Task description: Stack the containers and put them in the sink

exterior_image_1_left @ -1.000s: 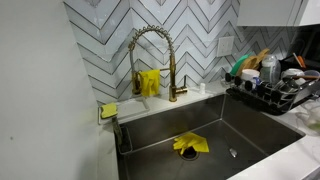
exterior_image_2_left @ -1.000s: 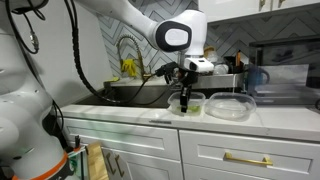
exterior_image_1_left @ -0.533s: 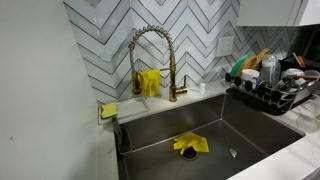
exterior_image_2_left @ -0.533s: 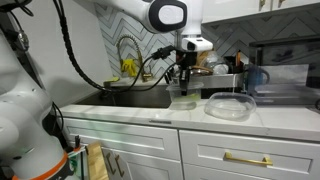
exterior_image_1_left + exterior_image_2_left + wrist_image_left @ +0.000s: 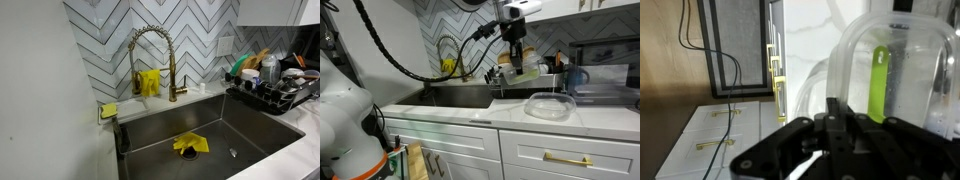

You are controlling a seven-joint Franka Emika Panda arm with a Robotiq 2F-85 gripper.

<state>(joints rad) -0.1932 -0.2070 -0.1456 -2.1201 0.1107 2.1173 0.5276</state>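
The gripper [image 5: 513, 62] is pressed together on the wall of a clear tub [image 5: 895, 70], the one with a green piece [image 5: 878, 85] inside. It holds the tub in the air, tipped slightly, as the wrist view shows. In an exterior view the tub is small and see-through, so how high it hangs off the counter [image 5: 440, 115] is hard to judge.

The second tub [image 5: 550, 106] sits on the counter below the gripper and off to the side away from the sink [image 5: 460, 96]. Nothing is stacked yet, and the sink holds only a yellow glove [image 5: 190, 144]. So the task looks to be at its first step: one tub picked up, with the stacking and the carry to the sink left to do.

For moving there is open air under the gripper and bare counter around the second tub. The tight spots are the dish rack [image 5: 605, 82] behind that tub, the faucet [image 5: 447, 55] arching over the sink's far side, and the sink rim just below and beside the gripper.
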